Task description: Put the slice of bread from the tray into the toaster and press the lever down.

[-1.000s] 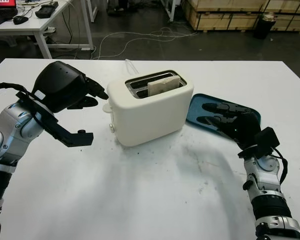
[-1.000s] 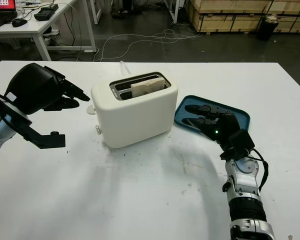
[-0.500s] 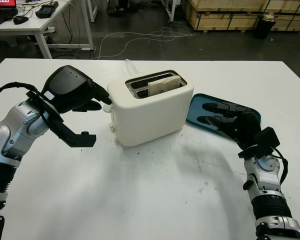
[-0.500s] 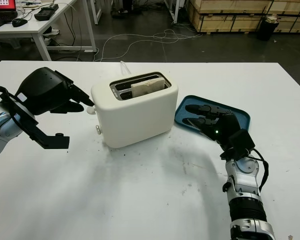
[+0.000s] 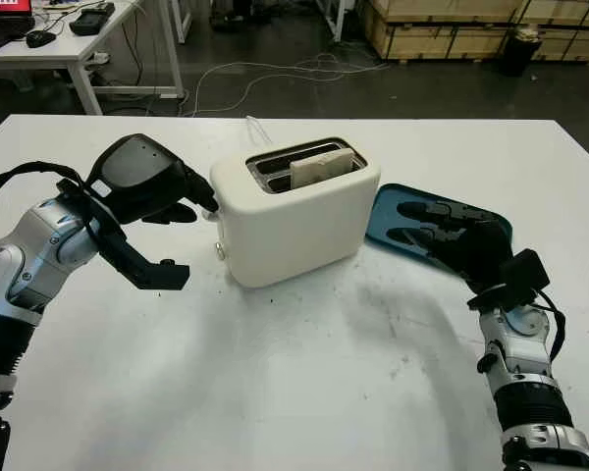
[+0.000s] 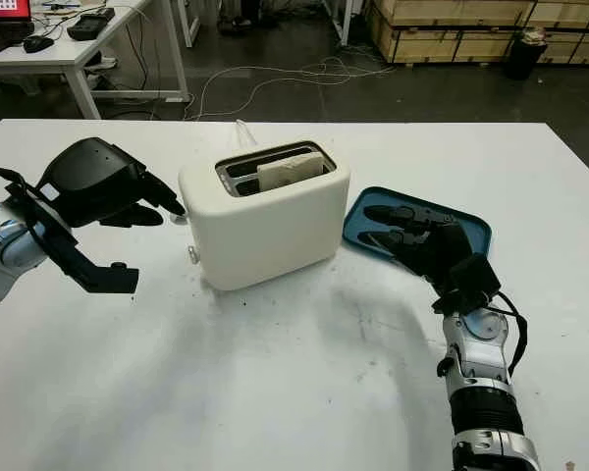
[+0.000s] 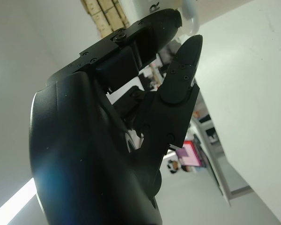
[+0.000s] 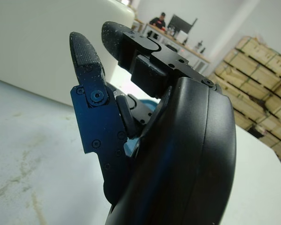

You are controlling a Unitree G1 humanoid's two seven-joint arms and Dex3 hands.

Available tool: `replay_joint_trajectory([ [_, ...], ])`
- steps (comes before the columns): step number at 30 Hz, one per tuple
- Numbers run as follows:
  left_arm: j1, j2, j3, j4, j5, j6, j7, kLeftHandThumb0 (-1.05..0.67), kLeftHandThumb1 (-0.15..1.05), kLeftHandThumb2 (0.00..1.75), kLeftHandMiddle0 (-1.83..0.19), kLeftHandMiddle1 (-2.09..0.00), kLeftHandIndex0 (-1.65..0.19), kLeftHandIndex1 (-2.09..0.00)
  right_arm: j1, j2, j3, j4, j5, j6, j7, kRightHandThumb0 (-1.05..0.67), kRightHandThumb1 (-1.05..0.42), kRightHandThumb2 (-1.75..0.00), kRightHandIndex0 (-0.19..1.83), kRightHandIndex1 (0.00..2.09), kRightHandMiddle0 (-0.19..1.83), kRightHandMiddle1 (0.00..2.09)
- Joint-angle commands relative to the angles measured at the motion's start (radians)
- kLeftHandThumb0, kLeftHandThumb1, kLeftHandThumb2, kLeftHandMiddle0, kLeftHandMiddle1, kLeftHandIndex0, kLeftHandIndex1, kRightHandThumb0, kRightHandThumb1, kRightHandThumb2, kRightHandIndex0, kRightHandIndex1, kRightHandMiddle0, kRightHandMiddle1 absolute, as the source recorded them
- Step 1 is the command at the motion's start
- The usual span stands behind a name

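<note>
The cream toaster point(image 5: 294, 216) stands mid-table with the slice of bread point(image 5: 321, 167) upright in its near slot, top edge showing. Its pale lever point(image 6: 180, 216) sticks out of the left end, still high. My left hand point(image 5: 204, 204) is open at that end, fingertips right at the lever; the left wrist view shows the lever point(image 7: 189, 8) just beyond a fingertip point(image 7: 189, 49). Whether they touch I cannot tell. My right hand point(image 5: 401, 222) is open, held over the blue tray point(image 5: 385, 204) right of the toaster.
The toaster's white cord point(image 5: 255, 128) runs off behind it. The white table point(image 5: 304, 392) has wide free room in front. Beyond the far edge are a desk point(image 5: 69, 39), floor cables and wooden crates point(image 5: 452, 25).
My left hand has moved right and slightly down, closing the gap to the toaster's lever end. The right hand, bread and toaster have not moved.
</note>
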Motion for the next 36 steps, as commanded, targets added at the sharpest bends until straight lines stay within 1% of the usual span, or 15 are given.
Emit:
replay_joint_trajectory([
  [1,-0.017,-0.005,-0.015,0.01,0.006,-0.008,-0.007,-0.34,0.79,0.0,-1.07,-1.35,-1.21,0.0,-0.001,-0.008,-0.002,-0.014,-0.012,-0.003,-0.011,-0.53,-0.83,0.0,1.16,0.0,1.07,0.0],
  [7,-0.023,-0.001,-0.029,0.03,0.023,-0.033,0.025,-0.33,0.76,0.0,-1.07,-1.38,-1.23,-0.01,-0.001,-0.007,-0.003,-0.013,-0.009,-0.007,-0.008,-0.53,-0.83,0.0,1.16,0.0,1.07,0.0],
  [14,-0.025,-0.002,-0.037,0.032,0.019,-0.029,0.009,-0.31,0.77,0.0,-1.06,-1.35,-1.22,0.0,-0.003,-0.007,-0.005,-0.006,-0.001,-0.009,0.002,-0.52,-0.83,0.0,1.16,0.0,1.08,0.0],
  [17,-0.021,-0.006,-0.043,0.031,0.027,-0.018,0.008,-0.31,0.77,0.0,-1.06,-1.34,-1.21,0.0,0.0,-0.009,-0.005,-0.017,-0.004,0.0,-0.002,-0.53,-0.83,0.0,1.17,0.0,1.08,0.0],
  [20,-0.011,-0.024,-0.047,0.035,0.003,0.003,-0.017,-0.28,0.78,0.01,-1.04,-1.36,-1.2,0.0,0.002,-0.011,-0.004,-0.02,-0.01,0.003,-0.007,-0.55,-0.83,0.0,1.16,0.0,1.08,0.0],
  [23,0.013,-0.092,-0.074,0.081,0.006,0.042,0.006,-0.23,0.79,0.0,-0.96,-1.45,-1.17,0.0,0.004,-0.014,-0.003,-0.018,-0.012,0.005,-0.006,-0.55,-0.83,0.0,1.16,0.0,1.09,0.0],
  [25,0.024,-0.178,-0.126,0.176,0.046,0.081,0.075,-0.2,0.83,0.01,-0.88,-1.57,-1.15,0.0,0.006,-0.015,-0.003,-0.019,-0.009,0.007,-0.001,-0.54,-0.83,0.0,1.16,0.0,1.09,0.0],
  [26,0.029,-0.225,-0.155,0.233,0.067,0.105,0.117,-0.2,0.85,0.01,-0.85,-1.5,-1.14,0.0,0.008,-0.016,-0.003,-0.022,-0.007,0.011,0.001,-0.54,-0.83,0.0,1.16,0.0,1.09,0.0],
  [27,0.033,-0.28,-0.188,0.302,0.087,0.127,0.167,-0.2,0.87,0.01,-0.87,-1.31,-1.13,0.0,0.01,-0.017,-0.006,-0.022,-0.001,0.013,0.005,-0.54,-0.83,0.0,1.16,0.0,1.09,0.0],
  [28,0.035,-0.324,-0.216,0.359,0.098,0.149,0.195,-0.2,0.89,0.01,-0.86,-1.29,-1.1,0.0,0.01,-0.017,-0.009,-0.021,0.006,0.017,0.011,-0.55,-0.83,0.0,1.16,0.0,1.1,0.01],
  [30,0.047,-0.402,-0.265,0.43,0.091,0.188,0.193,-0.22,0.91,0.08,-0.8,-1.18,-1.05,0.0,0.012,-0.021,-0.015,-0.022,0.014,0.02,0.018,-0.55,-0.82,0.0,1.17,0.01,1.11,0.01],
  [32,0.06,-0.436,-0.297,0.453,0.077,0.187,0.183,-0.2,0.92,0.07,-0.79,-1.36,-1.09,-0.03,0.014,-0.028,-0.018,-0.024,0.007,0.014,0.014,-0.54,-0.82,0.0,1.16,0.0,1.1,0.0],
  [33,0.066,-0.442,-0.308,0.457,0.074,0.184,0.18,-0.21,0.92,0.08,-0.79,-1.35,-1.1,-0.03,0.018,-0.032,-0.017,-0.031,0.002,0.018,0.009,-0.54,-0.83,0.0,1.16,0.0,1.09,0.0],
  [34,0.069,-0.444,-0.316,0.46,0.074,0.185,0.18,-0.21,0.92,0.08,-0.83,-1.19,-1.11,-0.03,0.021,-0.035,-0.017,-0.038,-0.001,0.024,0.006,-0.54,-0.83,0.0,1.15,0.0,1.08,0.0],
  [36,0.069,-0.438,-0.326,0.46,0.08,0.192,0.183,-0.19,0.92,0.07,-0.82,-1.29,-1.09,-0.01,0.023,-0.033,-0.017,-0.043,0.005,0.033,0.009,-0.53,-0.83,0.0,1.16,0.0,1.09,0.0],
])
